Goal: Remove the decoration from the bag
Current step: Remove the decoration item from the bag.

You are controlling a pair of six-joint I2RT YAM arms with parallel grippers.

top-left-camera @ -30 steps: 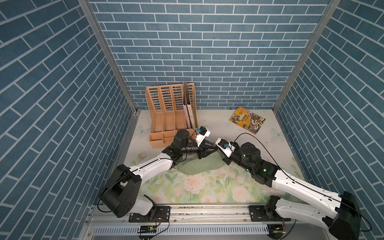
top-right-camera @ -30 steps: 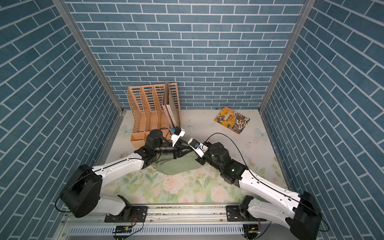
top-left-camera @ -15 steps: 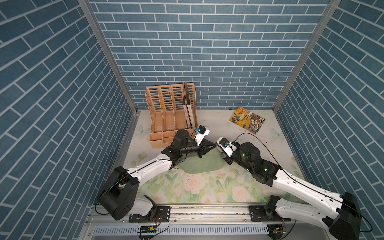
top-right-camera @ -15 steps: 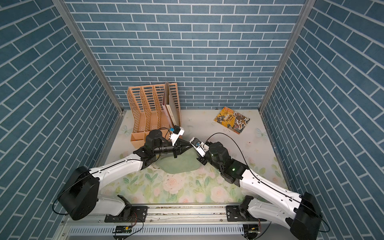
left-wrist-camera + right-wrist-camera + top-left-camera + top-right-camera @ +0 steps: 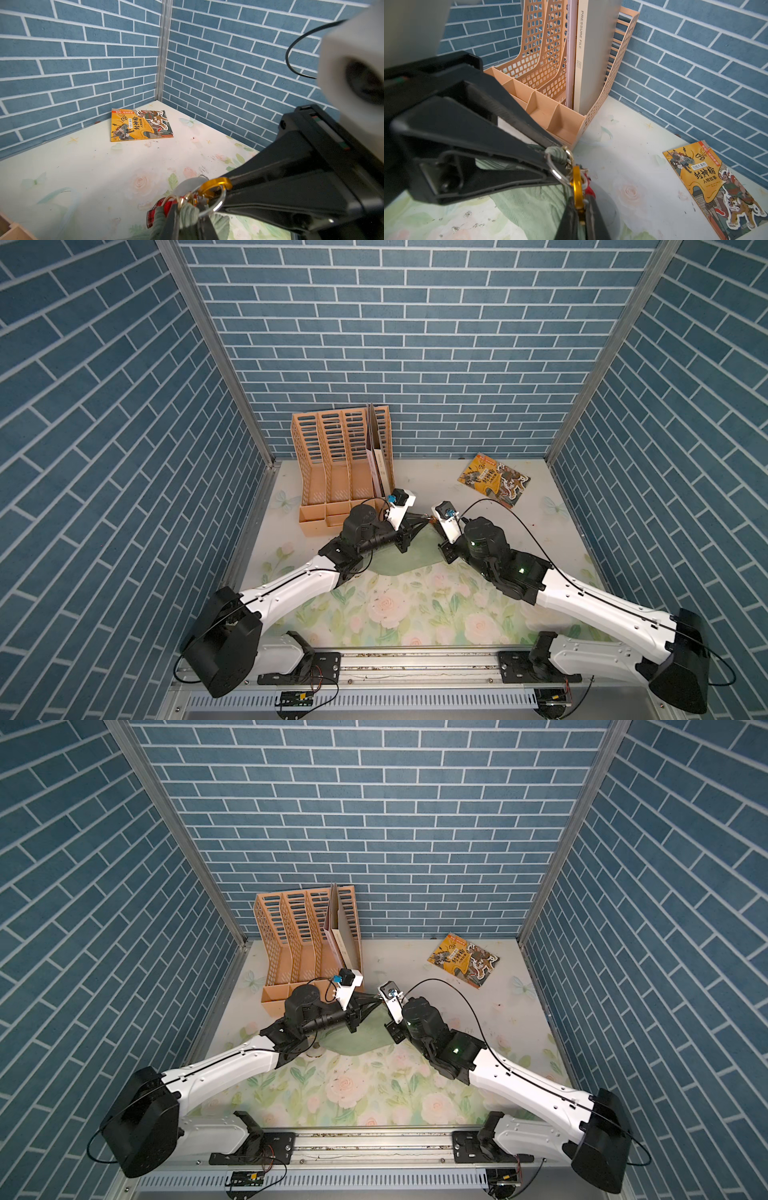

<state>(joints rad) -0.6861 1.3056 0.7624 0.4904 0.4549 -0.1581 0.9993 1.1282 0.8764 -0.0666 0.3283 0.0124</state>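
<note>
While bag and decoration near rack edge, open mat toward book.

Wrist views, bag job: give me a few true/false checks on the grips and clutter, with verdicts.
1. The left gripper pinches the strap loop of the bag. True.
2. The right gripper is open, clear of the gold clip. False: it is shut on the clip.
3. The book lies flat on the table. True.
4. Every slot of the file rack is empty. False: folders stand in one end slot.
</note>
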